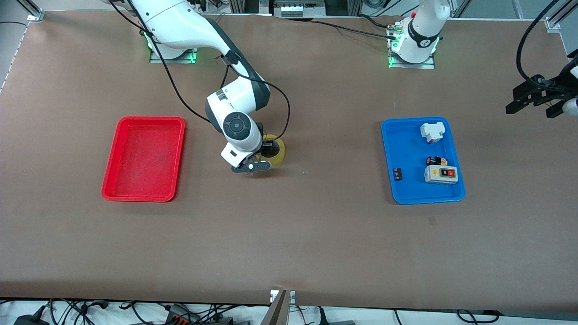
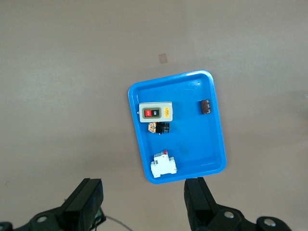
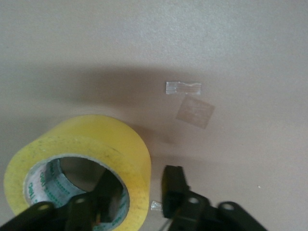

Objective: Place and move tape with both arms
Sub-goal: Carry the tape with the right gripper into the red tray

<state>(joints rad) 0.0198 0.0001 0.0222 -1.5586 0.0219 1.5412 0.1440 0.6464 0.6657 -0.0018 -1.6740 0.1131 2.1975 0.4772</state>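
The tape [image 1: 278, 152] is a yellow ring that lies flat on the brown table between the two trays, closer to the red one. It fills the lower part of the right wrist view [image 3: 96, 144]. My right gripper [image 1: 264, 155] is down at the roll. In the right wrist view my right gripper [image 3: 140, 185] is open and straddles the roll's wall, one finger in the hollow core and one outside, with a small gap to the wall. My left gripper [image 1: 533, 101] waits in the air past the blue tray, at the left arm's end. It is open and empty in the left wrist view [image 2: 143, 192].
A red tray [image 1: 143, 158] lies bare toward the right arm's end. A blue tray [image 1: 406, 189] [image 2: 136, 139] holds a grey switch box [image 1: 441, 174] [image 2: 155, 112], a white breaker [image 1: 432, 131] [image 2: 163, 165] and small dark parts [image 1: 397, 174]. Clear tape scraps [image 3: 183, 88] stick to the table.
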